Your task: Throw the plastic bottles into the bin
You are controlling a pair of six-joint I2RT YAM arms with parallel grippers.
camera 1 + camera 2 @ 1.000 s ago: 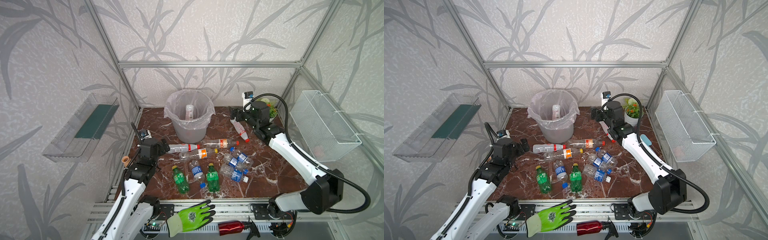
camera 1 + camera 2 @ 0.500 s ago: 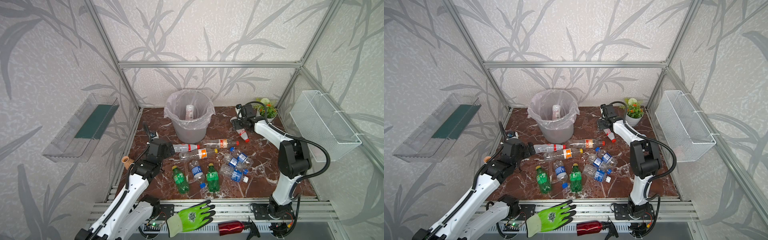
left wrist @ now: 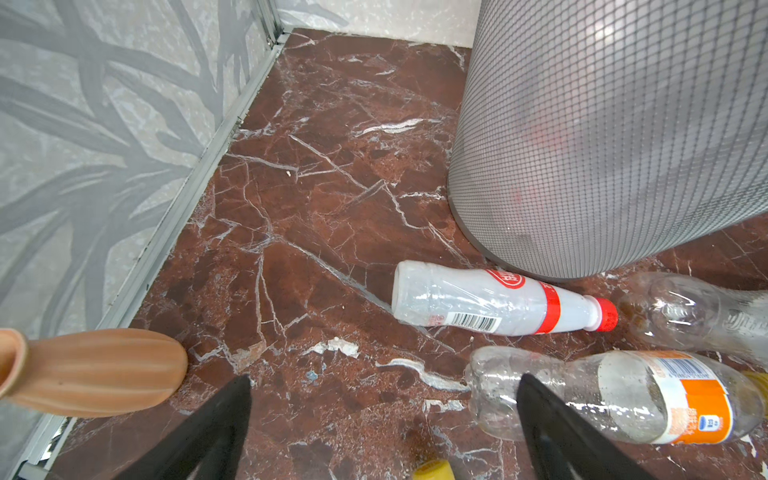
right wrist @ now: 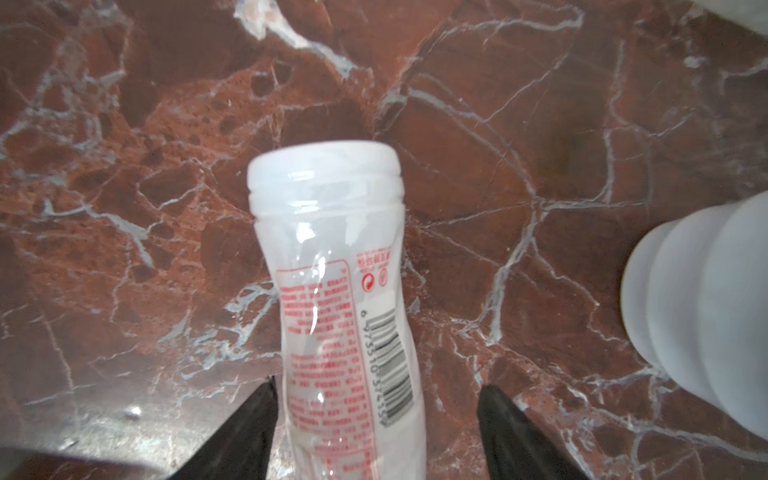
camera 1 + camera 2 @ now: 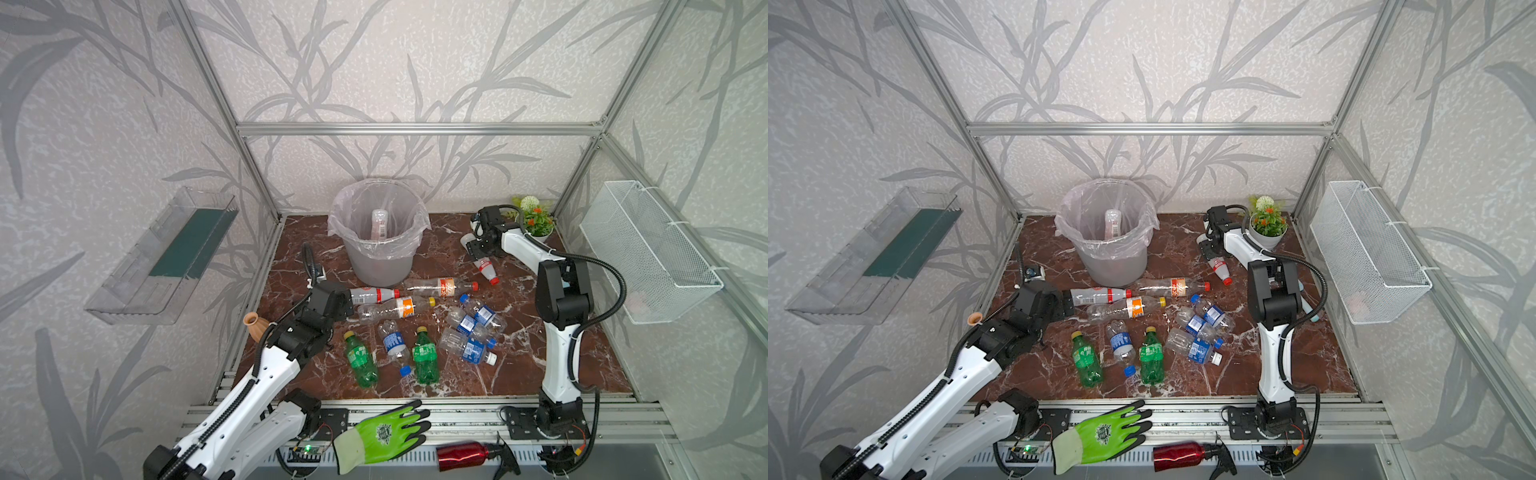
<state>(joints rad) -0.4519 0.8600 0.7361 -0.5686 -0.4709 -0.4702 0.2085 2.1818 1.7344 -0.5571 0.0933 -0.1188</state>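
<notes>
Grasp step. Right gripper fingers spread astride whitish red-capped bottle, not pinching; bottle lies upper right of centre in both top views. Left gripper spread wide, empty. Next: pinch, lift, carry to bin.

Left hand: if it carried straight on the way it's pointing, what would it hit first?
Most likely the base of the white bottle with the red band, lying just ahead of the open left hand; the bin stands behind it. Depth unclear.

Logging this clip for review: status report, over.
Left gripper open, empty. Right gripper open, astride white red-capped bottle on table, white pot close by. One bottle in bin.
</notes>
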